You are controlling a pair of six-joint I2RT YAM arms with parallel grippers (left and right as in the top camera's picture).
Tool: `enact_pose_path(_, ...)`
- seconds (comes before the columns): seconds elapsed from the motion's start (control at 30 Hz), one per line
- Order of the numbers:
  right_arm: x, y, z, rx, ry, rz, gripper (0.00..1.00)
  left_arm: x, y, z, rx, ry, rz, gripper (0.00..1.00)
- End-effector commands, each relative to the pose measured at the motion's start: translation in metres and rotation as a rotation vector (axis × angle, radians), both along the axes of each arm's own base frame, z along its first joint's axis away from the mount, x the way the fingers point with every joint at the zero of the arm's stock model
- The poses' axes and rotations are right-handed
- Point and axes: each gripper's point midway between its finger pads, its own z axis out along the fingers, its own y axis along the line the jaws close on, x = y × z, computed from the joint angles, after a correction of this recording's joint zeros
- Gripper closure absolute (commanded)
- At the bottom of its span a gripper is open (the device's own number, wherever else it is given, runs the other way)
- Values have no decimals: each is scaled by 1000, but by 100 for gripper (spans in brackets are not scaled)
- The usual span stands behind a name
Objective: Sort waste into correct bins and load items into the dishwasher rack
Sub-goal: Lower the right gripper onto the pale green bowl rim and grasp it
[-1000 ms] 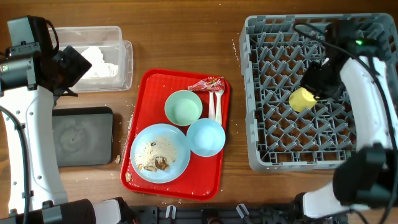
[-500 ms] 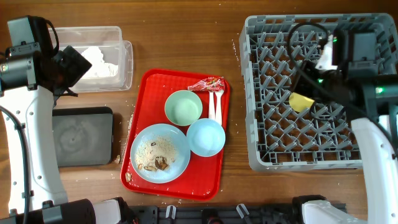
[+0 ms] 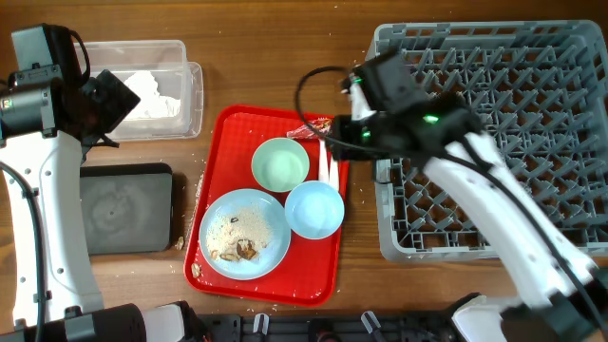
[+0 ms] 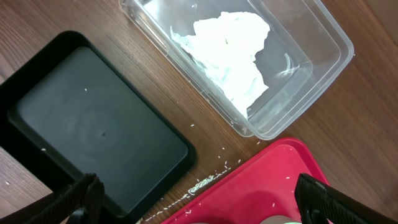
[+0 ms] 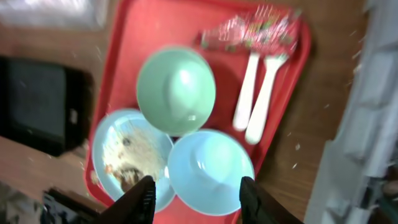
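Right tool [image 5: 196, 194], fingers spread and empty, hangs over the red tray [image 5: 134, 37]. The smaller light blue bowl [image 5: 210, 171] sits directly beneath it, the pale green bowl [image 5: 176, 90] just ahead and the scrap-covered light blue plate [image 5: 127, 155] to its left. The likely step is gripping the pale green bowl: straddle its rim on the free side, away from both neighbours, then lift straight. Left tool [image 4: 199, 200], spread wide, hangs above the black tray [image 4: 93, 137].

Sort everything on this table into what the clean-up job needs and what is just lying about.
Job: napkins in the clear tub, black tray, red wrapper, food scraps on the light blue plate, blue bowl, green bowl, fork and spoon, dishwasher rack.
Lying about: red serving tray.
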Motion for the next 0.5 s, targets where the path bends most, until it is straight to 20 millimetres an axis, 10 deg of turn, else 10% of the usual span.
enact_pose_path(0.0, -22, 34, -38, -45, 123, 89, 55, -1, 3, 1, 5, -3, 16, 0)
enact_pose_path(0.33, -25, 152, -82, 56, -34, 323, 43, -1, 3, 1, 5, -3, 16, 0)
enact_pose_path(0.47, 6, 160, -98, -10, -168, 274, 35, -1, 3, 1, 5, -3, 16, 0)
